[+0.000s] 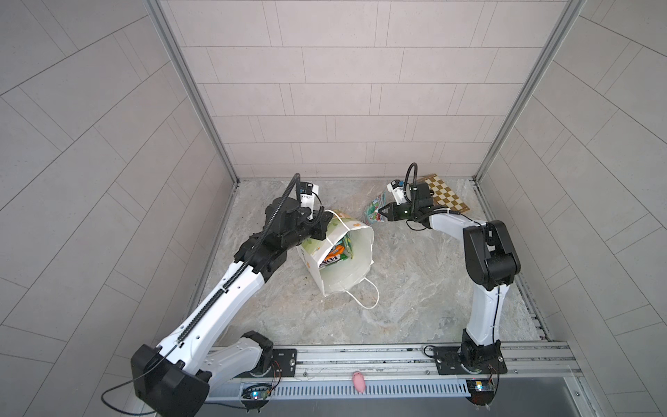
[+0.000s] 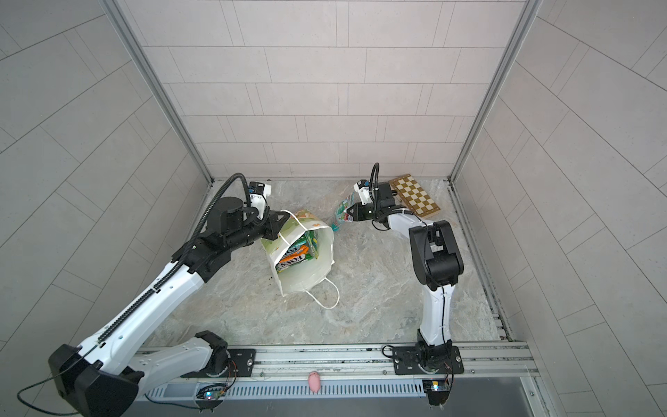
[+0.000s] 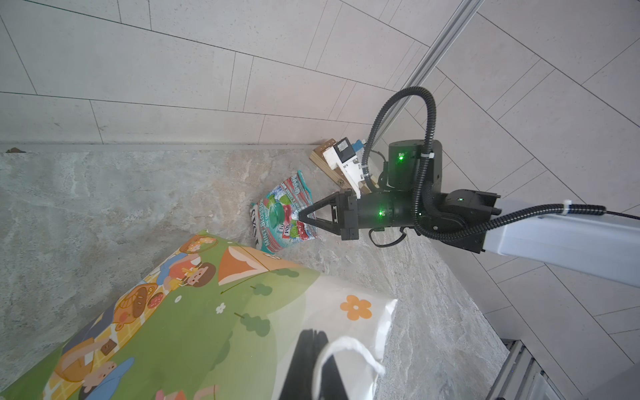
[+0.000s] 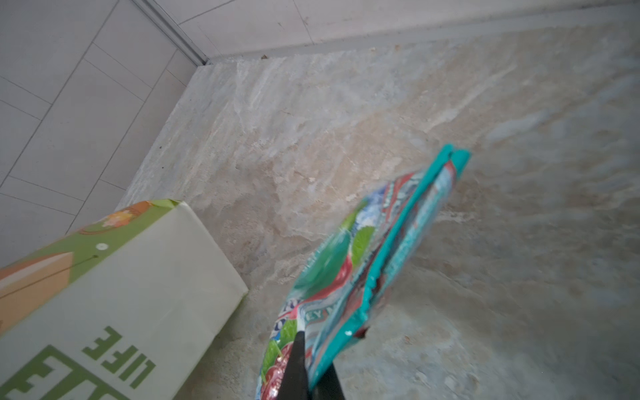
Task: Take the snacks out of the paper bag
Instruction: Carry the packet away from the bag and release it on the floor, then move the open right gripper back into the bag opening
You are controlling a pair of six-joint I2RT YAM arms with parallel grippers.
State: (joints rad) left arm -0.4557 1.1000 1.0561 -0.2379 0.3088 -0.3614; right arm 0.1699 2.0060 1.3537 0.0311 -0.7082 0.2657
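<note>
1. Looming nearest is the left arm's black elbow (image 1: 169, 382). Beyond it, the left gripper (image 1: 324, 231) is clenched on the rim of the paper bag (image 1: 361, 252), propping it tilted with its mouth open.
2. Right gripper (image 1: 382, 213), clamped tight, holds a teal-and-red packet (image 1: 374, 211) outside the bag, to the left of a chessboard (image 1: 445, 195). A second packet may be pinched with it, but I cannot be sure.
3. Risk: the glossy packet is gripped near an edge and could slide free, and any second one could drop.
4. Risk: the thin paper rim could tear, or the bag could flop shut if that grip shifts.
5. Inside the bag lie an orange-pink packet (image 1: 337, 250) and yellow-green packets (image 1: 332, 260), overlapping; how many there are is unclear.
</note>
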